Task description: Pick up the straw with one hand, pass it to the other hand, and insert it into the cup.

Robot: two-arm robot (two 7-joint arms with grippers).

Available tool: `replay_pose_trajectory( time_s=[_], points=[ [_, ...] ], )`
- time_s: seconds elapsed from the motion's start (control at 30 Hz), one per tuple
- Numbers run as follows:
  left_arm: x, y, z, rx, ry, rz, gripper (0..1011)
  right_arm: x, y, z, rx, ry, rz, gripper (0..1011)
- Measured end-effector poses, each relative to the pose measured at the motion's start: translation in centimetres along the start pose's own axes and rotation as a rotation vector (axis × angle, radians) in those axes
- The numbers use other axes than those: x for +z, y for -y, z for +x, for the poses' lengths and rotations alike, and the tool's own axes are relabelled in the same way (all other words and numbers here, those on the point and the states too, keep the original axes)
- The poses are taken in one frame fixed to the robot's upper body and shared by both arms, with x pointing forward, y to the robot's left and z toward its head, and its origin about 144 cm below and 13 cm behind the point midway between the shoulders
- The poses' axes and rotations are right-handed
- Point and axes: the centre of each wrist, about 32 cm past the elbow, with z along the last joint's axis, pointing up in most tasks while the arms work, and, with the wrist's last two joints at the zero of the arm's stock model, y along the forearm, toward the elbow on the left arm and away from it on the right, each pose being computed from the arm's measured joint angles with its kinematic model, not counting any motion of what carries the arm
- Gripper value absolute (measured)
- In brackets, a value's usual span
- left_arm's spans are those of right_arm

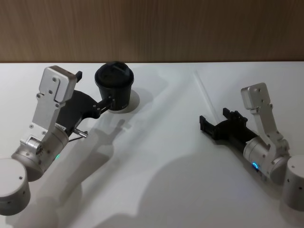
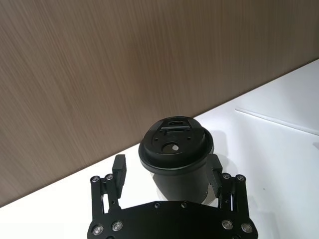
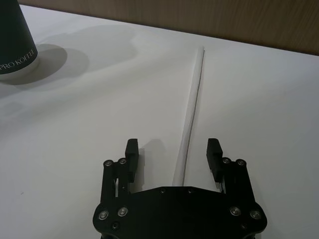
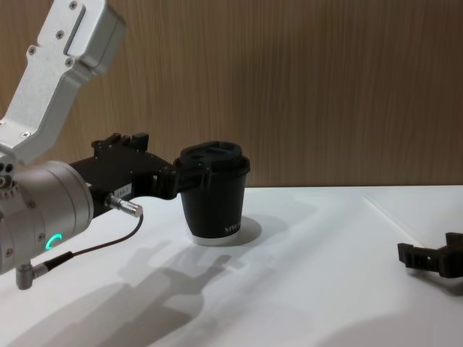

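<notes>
The black lidded cup (image 1: pixel 114 85) stands upright at the back left of the white table. My left gripper (image 1: pixel 111 100), on the silver arm with a green ring, is open, one finger on each side of the cup (image 2: pixel 175 154); a gap shows beside one finger (image 2: pixel 119 172). The thin white straw (image 3: pixel 192 107) lies flat on the table at the right, running away from my right gripper (image 3: pixel 173 153). That gripper is open and low over the straw's near end, which sits between its fingers. In the head view the straw (image 1: pixel 204 92) lies just beyond the right gripper (image 1: pixel 214 118).
A wooden wall (image 1: pixel 152 28) closes off the table's far edge. A thin black cable (image 4: pixel 94 246) hangs under the left wrist. White table (image 1: pixel 161 156) stretches between the two arms.
</notes>
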Motion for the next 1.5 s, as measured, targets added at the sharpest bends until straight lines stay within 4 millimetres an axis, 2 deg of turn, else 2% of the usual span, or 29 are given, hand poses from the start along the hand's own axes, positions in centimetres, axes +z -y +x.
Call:
replay_pose_trajectory(
  time_s=[0.2,0.37,0.47,0.57,0.63,0.67,0.87,1.17,1.5],
  points=[
    [0.0,0.0,0.0,0.0,0.0,0.0,1000,-0.02,-0.03,0.02,0.0,0.0,-0.001,693],
    [0.0,0.0,0.0,0.0,0.0,0.0,1000,-0.04,-0.05,0.03,0.0,0.0,-0.003,513],
    [0.0,0.0,0.0,0.0,0.0,0.0,1000,-0.05,-0.06,0.03,0.0,0.0,-0.003,450],
    [0.0,0.0,0.0,0.0,0.0,0.0,1000,-0.05,-0.07,0.03,-0.001,0.0,-0.004,307],
    [0.0,0.0,0.0,0.0,0.0,0.0,1000,-0.05,-0.07,0.03,-0.001,0.0,-0.004,274],
    [0.0,0.0,0.0,0.0,0.0,0.0,1000,-0.05,-0.08,0.03,-0.001,0.0,-0.004,208],
    [0.0,0.0,0.0,0.0,0.0,0.0,1000,-0.08,-0.09,0.02,-0.001,0.0,-0.006,57],
    [0.0,0.0,0.0,0.0,0.0,0.0,1000,-0.08,-0.08,0.03,-0.001,0.002,-0.001,5],
    [0.0,0.0,0.0,0.0,0.0,0.0,1000,-0.13,0.01,0.18,-0.003,0.037,0.063,2]
  ],
)
